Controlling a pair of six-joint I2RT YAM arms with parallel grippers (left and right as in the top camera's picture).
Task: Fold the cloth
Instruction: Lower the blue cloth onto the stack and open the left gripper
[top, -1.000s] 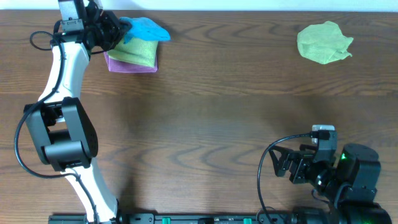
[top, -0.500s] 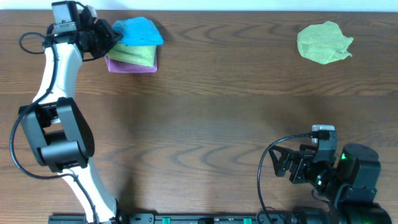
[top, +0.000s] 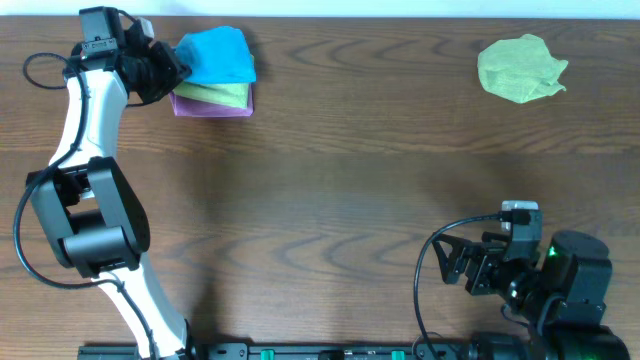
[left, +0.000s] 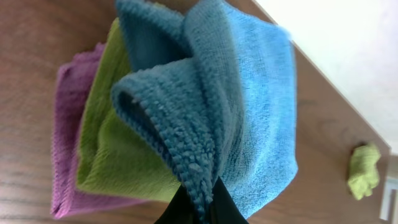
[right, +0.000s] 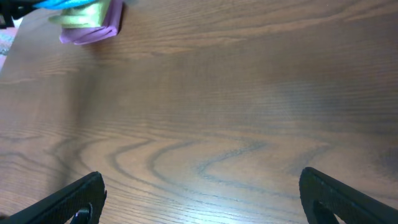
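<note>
A blue cloth (top: 215, 56) lies folded on top of a stack at the table's far left, over a green cloth (top: 226, 95) and a purple cloth (top: 210, 107). My left gripper (top: 162, 68) is shut on an edge of the blue cloth at the stack's left side. In the left wrist view the dark fingers (left: 200, 208) pinch a fold of the blue cloth (left: 249, 93), with the green cloth (left: 115, 155) and the purple cloth (left: 62, 137) beneath. A crumpled light-green cloth (top: 520, 67) lies at the far right. My right gripper (top: 470, 268) is open and empty near the front edge.
The wooden table (top: 340, 180) spans the view. The right arm's base and cable (top: 560, 290) sit at the front right. The right wrist view shows bare wood (right: 205, 112) and the stack (right: 87, 22) far off at the upper left.
My left gripper has drawn the blue cloth leftward over the stack, so it now lies flatter and covers more of the green cloth. The right arm has not moved.
</note>
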